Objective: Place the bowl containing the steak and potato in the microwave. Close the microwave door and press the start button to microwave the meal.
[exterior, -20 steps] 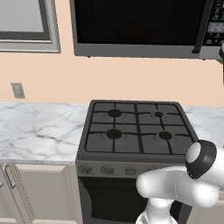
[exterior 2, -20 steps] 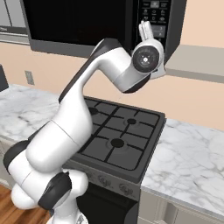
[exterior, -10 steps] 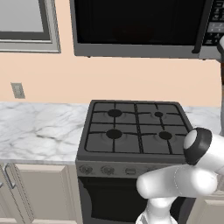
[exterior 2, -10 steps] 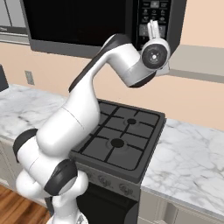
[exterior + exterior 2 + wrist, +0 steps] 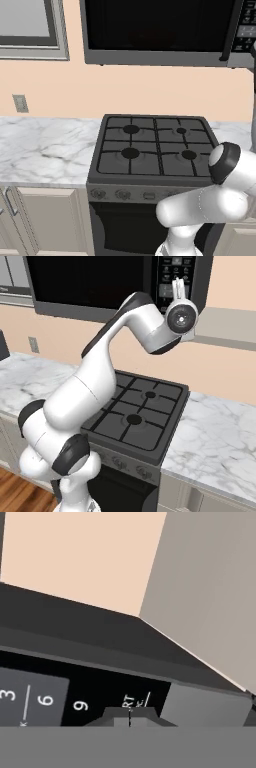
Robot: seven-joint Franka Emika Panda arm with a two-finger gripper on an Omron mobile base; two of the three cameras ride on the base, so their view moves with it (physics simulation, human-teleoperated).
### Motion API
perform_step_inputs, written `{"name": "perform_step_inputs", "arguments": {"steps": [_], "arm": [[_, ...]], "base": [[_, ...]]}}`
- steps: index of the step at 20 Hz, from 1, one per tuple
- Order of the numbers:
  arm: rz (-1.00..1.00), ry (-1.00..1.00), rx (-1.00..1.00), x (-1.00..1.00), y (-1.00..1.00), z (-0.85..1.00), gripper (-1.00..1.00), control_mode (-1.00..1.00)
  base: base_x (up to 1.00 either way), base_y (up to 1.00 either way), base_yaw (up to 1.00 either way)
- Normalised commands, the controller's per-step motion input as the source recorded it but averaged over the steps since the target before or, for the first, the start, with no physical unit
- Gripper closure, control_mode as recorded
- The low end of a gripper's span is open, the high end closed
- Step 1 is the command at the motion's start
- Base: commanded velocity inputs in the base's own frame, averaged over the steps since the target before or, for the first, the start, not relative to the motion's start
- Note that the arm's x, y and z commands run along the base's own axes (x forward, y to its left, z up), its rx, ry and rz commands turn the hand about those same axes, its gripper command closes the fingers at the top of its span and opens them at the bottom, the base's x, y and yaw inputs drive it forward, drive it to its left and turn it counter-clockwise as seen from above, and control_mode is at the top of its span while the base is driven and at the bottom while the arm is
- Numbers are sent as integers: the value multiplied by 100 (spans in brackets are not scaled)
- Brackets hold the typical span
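The microwave [image 5: 155, 55] hangs above the stove with its dark door [image 5: 90, 278] shut; the black bar handle [image 5: 231, 30] runs down its right side. My gripper [image 5: 177, 282] points up at the keypad panel [image 5: 172, 273], its two fingers pressed together with nothing between them. In the hand view the gripper [image 5: 130, 717] sits right at the keypad [image 5: 45, 699], by the digits 6 and 9 and a button marked with the letters RT. The bowl, steak and potato are hidden.
A black four-burner stove [image 5: 152, 147] stands below the microwave, with marble counter [image 5: 45, 150] on both sides. A wall outlet [image 5: 20, 103] is at the left. A grey cabinet [image 5: 225, 326] adjoins the microwave's right side.
The arm has swung the gripper rightward and a little upward, from the door's edge onto the keypad panel. The fingers stay shut.
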Motion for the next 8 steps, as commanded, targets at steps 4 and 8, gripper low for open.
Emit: {"name": "perform_step_inputs", "arguments": {"steps": [4, 8], "arm": [[0, 0, 1, 62, -1, -30, 100, -100], [1, 0, 2, 73, -11, -34, 100, -100]], "base": [[0, 0, 0], [0, 0, 0]]}}
